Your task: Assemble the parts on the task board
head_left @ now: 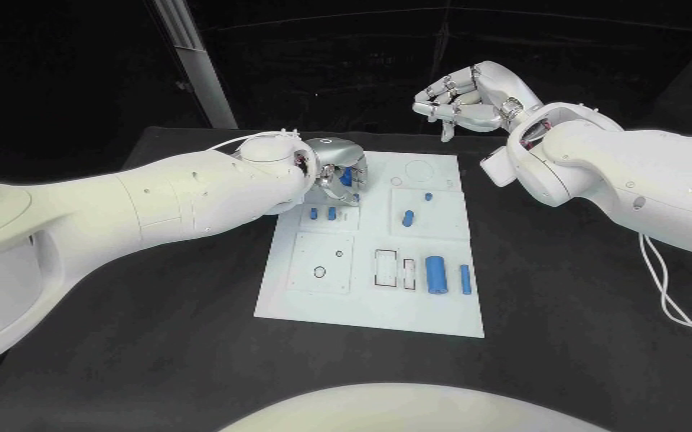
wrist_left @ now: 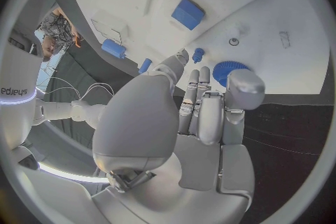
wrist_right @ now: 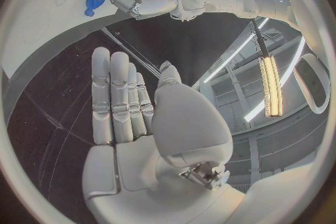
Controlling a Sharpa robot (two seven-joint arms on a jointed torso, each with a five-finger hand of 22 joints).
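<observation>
Silver fingers of the left hand (head_left: 335, 174) hang over the far left corner of the white task board (head_left: 433, 312), spread narrowly and holding nothing; in the left wrist view their tips sit just beside a blue ridged gear (wrist_left: 228, 71) and a small blue peg (wrist_left: 198, 55). Two blue blocks (wrist_left: 188, 13) stand farther along the board. Raised beyond the board's far right corner, the right hand (head_left: 464, 99) is empty, its fingers partly curled and close together. Two blue cylinders (head_left: 436, 274) lie near the board's near right edge, well apart from both hands, all on the black table (head_left: 173, 352).
</observation>
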